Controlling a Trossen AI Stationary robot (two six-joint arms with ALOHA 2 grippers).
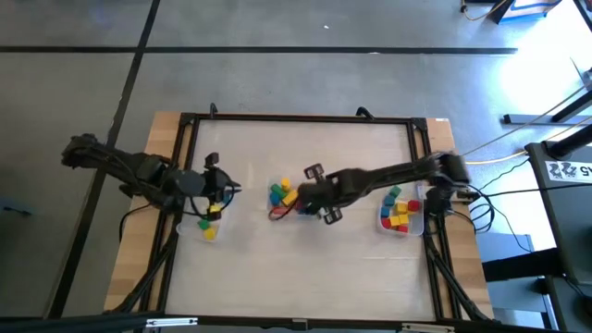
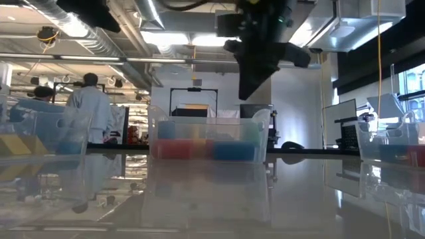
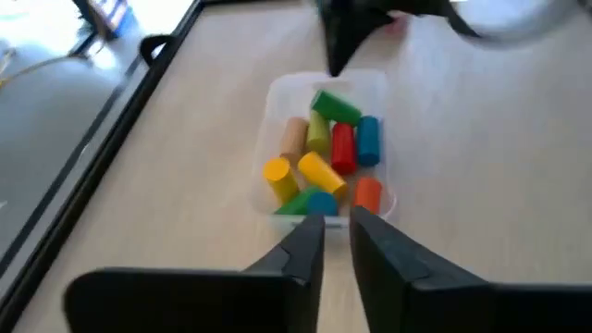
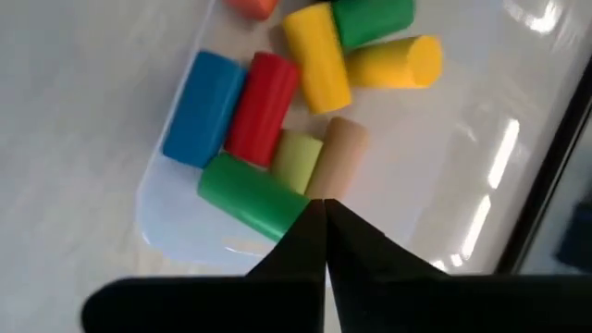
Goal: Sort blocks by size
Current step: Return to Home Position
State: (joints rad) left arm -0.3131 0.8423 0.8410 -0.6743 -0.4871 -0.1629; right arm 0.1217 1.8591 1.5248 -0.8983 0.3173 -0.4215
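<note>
Where both wrist views look into it, the centre bin [image 4: 176, 231] gives the best count of the blocks [image 4: 264, 106]: short cylinders lying on their sides, packed against one another.

Count from the right wrist view: 2 green, 2 yellow, 1 red, 1 blue, 1 pale green, 1 tan, 1 orange cut by the picture edge. Total seen: 9. The left wrist view shows what may be a second blue piece at the bin's near wall; I cannot tell for sure.

Bins: 3, clear plastic, in a row across the table [image 1: 305, 268].
- The left bin [image 1: 205, 225] holds yellow pieces, too small to count.
- The right bin [image 1: 421, 217] holds red, yellow, blue and green pieces heaped together, too small to count.

Arms: 2.
- The right gripper [image 4: 324, 222] is over the centre bin, just above the nearest green cylinder. Its fingers are pressed tip to tip with nothing between them. Its arm reaches in from the table's right side to the middle. In the low view it hangs above the bin, apart from the rim.
- The left gripper [image 3: 338, 231] is at the table's left side, beside the left bin, and faces the centre bin. Its fingers are drawn nearly together, with a thin slit between them and nothing held.

Room beyond the table: 2 people [image 2: 89, 109] in pale clothes, well behind.
</note>
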